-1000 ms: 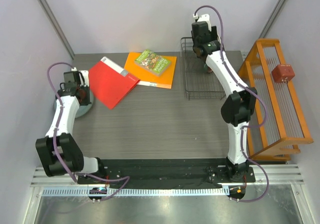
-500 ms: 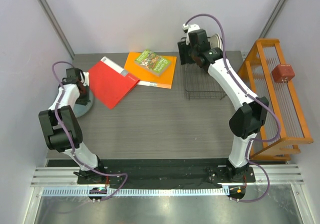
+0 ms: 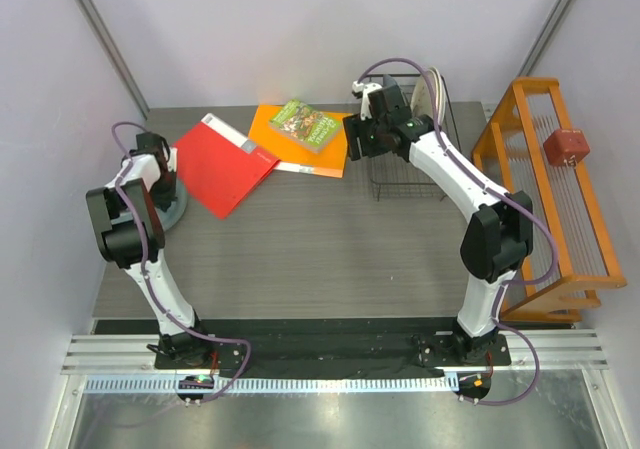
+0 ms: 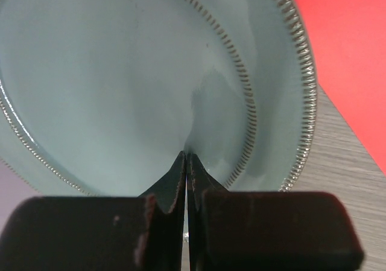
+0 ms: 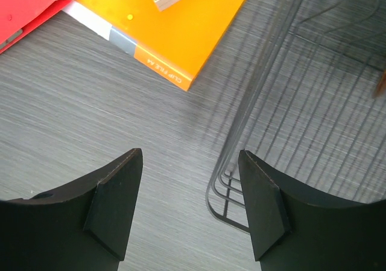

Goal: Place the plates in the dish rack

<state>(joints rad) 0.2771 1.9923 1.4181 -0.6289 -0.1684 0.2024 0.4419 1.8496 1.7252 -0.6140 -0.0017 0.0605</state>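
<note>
At the left, the left arm's elbow is now lower and further forward over the bench (image 3: 300,249), where a second ago it stood high by the base. The left end effector (image 3: 162,172) has stayed over the grey-green plate (image 3: 172,209). Its fingers (image 4: 172,180) are pressed together, tips down at the plate's inner slope; we cannot tell whether they touch it. This plate lies flat at the bench's left edge, pale and glossy, with a band of dark dashes round its rim.

Beside it we count one red folder (image 3: 222,164), one orange folder (image 3: 322,151) and one green book (image 3: 305,124) lying on the orange one.

Further right, the right end effector (image 3: 358,141) has swung from the far end of the dish rack (image 3: 410,196) to its left side, fingers wide apart and holding nothing. At the rack's far right, pale upright plates (image 3: 433,84) show only their rims, and we cannot count them.

Rightmost stands one wooden rack (image 3: 555,199) with one red block (image 3: 566,147) on it.
</note>
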